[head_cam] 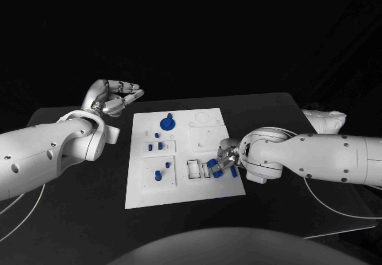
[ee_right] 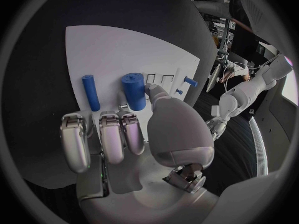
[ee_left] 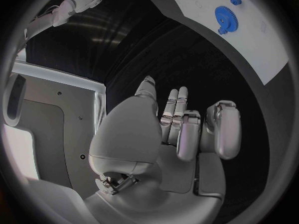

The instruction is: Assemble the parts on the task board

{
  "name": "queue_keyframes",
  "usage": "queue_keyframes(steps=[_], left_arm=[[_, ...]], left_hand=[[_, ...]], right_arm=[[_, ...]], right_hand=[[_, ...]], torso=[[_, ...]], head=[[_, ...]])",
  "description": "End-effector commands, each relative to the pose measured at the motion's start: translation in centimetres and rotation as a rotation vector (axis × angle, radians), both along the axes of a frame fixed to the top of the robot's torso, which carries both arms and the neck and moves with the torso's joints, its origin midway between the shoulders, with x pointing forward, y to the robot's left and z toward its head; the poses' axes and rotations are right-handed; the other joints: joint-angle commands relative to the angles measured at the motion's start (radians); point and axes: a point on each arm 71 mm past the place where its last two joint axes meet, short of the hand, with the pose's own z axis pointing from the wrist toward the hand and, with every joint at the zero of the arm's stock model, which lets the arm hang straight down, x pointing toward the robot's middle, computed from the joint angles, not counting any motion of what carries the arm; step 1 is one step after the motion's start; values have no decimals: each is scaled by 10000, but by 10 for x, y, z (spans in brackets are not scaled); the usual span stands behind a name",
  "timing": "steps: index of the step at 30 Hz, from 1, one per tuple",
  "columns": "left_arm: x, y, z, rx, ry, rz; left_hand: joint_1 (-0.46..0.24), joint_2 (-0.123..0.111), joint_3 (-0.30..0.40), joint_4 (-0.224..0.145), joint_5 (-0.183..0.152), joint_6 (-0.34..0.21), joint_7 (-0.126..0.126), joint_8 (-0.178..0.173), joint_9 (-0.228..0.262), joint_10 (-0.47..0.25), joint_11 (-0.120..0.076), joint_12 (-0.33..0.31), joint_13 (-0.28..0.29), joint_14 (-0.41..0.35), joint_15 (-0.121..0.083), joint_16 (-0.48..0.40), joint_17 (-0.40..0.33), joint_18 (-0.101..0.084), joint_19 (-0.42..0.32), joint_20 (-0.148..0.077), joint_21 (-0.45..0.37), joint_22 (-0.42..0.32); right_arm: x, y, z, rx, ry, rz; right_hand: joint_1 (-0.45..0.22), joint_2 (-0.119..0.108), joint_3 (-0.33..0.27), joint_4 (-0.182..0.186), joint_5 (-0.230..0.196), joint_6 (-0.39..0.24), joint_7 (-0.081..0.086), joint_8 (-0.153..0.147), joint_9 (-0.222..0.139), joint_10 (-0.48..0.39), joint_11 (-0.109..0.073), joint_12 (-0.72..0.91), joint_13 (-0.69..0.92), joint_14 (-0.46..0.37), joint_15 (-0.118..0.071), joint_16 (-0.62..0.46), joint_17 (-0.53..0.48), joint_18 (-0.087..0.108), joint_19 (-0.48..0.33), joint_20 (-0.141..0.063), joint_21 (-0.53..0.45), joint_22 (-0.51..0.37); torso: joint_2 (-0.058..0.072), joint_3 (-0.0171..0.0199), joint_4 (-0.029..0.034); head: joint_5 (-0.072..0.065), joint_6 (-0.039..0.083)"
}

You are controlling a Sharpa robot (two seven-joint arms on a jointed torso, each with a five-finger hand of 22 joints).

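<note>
The white task board (head_cam: 179, 190) lies mid-table. A blue gear (head_cam: 168, 122) stands near its far edge, with several small blue parts (head_cam: 158, 175) down its left half. My right hand (head_cam: 225, 161) rests over the board's near right part and pinches a thick blue cylinder (ee_right: 133, 91) between thumb and fingers, close to two rectangular slots (ee_right: 158, 78). A thinner blue peg (ee_right: 91, 92) lies on the board (ee_right: 118, 50) beside it. My left hand (head_cam: 115, 96) hovers off the board's far left corner, fingers apart and holding nothing. The gear (ee_left: 222, 16) also appears beyond that hand (ee_left: 181, 129).
The black table (head_cam: 79, 221) surrounds the board. A white bundled object (head_cam: 326, 118) sits at the table's right edge behind my right arm. Two small blue parts (ee_right: 187, 83) stand on the board past the slots.
</note>
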Motion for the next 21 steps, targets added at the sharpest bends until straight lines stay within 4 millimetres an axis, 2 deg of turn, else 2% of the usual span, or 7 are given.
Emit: queue_keyframes(steps=[1,9,21], left_arm=[[0,-3,1,-58,5,-180],[0,-2,1,-57,10,-174],[0,-2,1,-53,14,-158]], left_hand=[[-9,58,-30,10,-8,45,4,-52,-17,-38,10,-36,-11,1056,28,26,2634,117,146,36,-27,2178],[-9,58,-30,10,-8,45,4,-52,-17,-38,10,-36,-11,1056,28,26,2634,117,146,36,-27,2178],[-9,58,-30,10,-8,45,4,-52,-17,-38,10,-36,-11,1056,28,26,2634,117,146,36,-27,2178]], right_arm=[[-9,-5,-13,-144,766,-417],[-13,-7,-12,976,1136,-1393],[-18,-18,-2,2409,1611,-2878]], right_hand=[[350,163,1275,-1085,201,418,-135,-197,-4713,1045,-44,28,2634,1059,18,41,2635,-68,1065,10,44,2634],[286,-137,2059,-1502,327,963,-179,-597,-4940,1045,-84,28,2634,1059,31,41,2635,-68,1065,16,44,2634],[161,-270,2296,-1665,155,1301,-246,-742,-5003,1045,-140,28,2634,1059,-11,41,2635,-68,1065,-8,44,2634]], torso=[[5,7,-1],[6,6,-2],[-4,-4,-1]], head=[[13,1],[61,17],[104,26]])
